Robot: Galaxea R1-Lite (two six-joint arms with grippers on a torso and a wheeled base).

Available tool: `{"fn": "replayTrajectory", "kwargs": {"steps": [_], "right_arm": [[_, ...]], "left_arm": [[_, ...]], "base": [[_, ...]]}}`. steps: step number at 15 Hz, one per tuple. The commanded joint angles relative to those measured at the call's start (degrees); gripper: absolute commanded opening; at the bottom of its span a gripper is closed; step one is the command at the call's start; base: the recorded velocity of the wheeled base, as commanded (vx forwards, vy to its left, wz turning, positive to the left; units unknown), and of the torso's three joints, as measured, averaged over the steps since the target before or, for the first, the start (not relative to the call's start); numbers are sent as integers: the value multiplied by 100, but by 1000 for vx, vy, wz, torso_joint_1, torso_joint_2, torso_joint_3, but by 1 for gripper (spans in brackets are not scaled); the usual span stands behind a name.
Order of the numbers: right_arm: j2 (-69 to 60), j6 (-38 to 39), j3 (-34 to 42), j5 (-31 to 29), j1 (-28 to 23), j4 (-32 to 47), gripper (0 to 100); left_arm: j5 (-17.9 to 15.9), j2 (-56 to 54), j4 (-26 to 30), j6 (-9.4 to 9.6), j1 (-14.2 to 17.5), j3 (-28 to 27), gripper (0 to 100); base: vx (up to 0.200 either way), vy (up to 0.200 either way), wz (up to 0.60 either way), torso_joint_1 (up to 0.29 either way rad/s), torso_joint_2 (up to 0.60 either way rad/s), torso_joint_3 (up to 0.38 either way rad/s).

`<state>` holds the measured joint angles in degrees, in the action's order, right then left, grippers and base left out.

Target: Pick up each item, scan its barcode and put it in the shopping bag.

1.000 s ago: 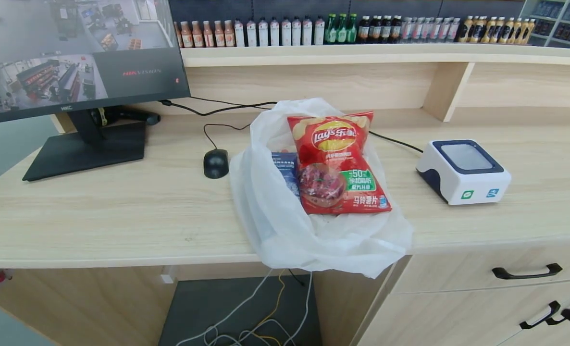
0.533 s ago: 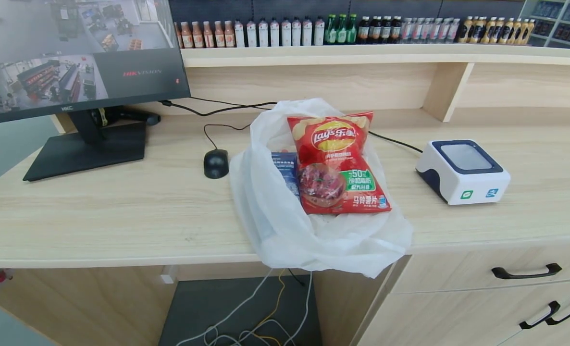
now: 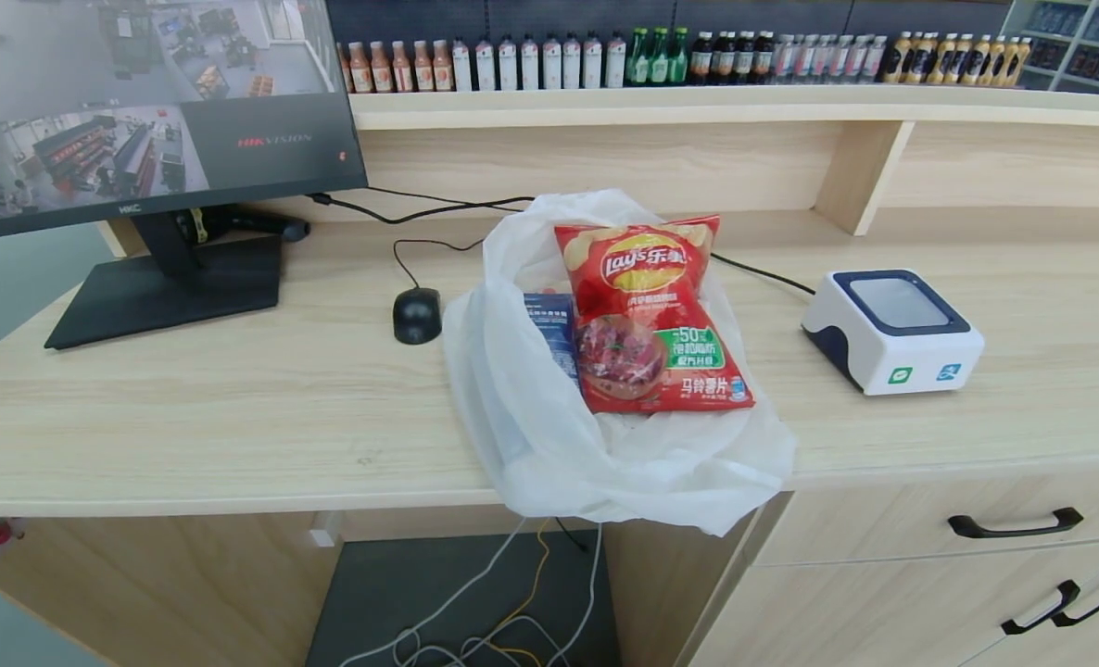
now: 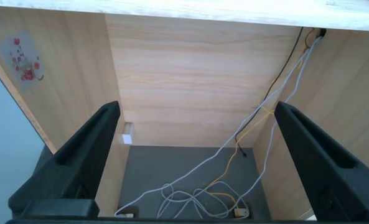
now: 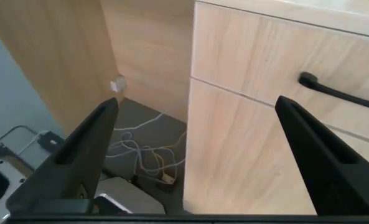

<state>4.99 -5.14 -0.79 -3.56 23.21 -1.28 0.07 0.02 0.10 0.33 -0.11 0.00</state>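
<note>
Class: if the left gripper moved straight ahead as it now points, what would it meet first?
Probably the wooden back panel under the counter, which the open left gripper faces; the dangling cables hang slightly aside, though depth is unclear.

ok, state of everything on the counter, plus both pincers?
White plastic shopping bag: lying open.
Red crisp packet: in the bag, face up.
Blue box: in the bag, partly hidden.
White barcode scanner: nothing on its window.
Black monitor: switched on.
Wooden drawers: shut.
Left pincer: open, empty.
Right pincer: open, empty.
</note>
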Motion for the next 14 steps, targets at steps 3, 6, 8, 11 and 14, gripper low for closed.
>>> {"fn": "replayTrajectory", "kwargs": {"steps": [3,6,8,11,14], "right_arm": [[55,137,35,-382,-1266,-136,100],[372,180,18,92,-2427,-48,100],[-94,145,70,523,-2356,128,100],[-499,541,70,453,-2321,119,100],[-499,514,70,453,-2321,119,100]], "left_arm": [[1,-2,-1,-24,2,0,100],[1,-2,-1,-15,2,0,100],[1,-2,-1,-24,11,0,100],[1,-2,-1,-24,2,0,100],[1,-2,-10,-50,2,0,100]], "base": [[0,0,0,0,0,0],[0,0,0,0,0,0],[0,0,0,0,0,0],[0,0,0,0,0,0],[-67,0,0,1,2,1]]}}
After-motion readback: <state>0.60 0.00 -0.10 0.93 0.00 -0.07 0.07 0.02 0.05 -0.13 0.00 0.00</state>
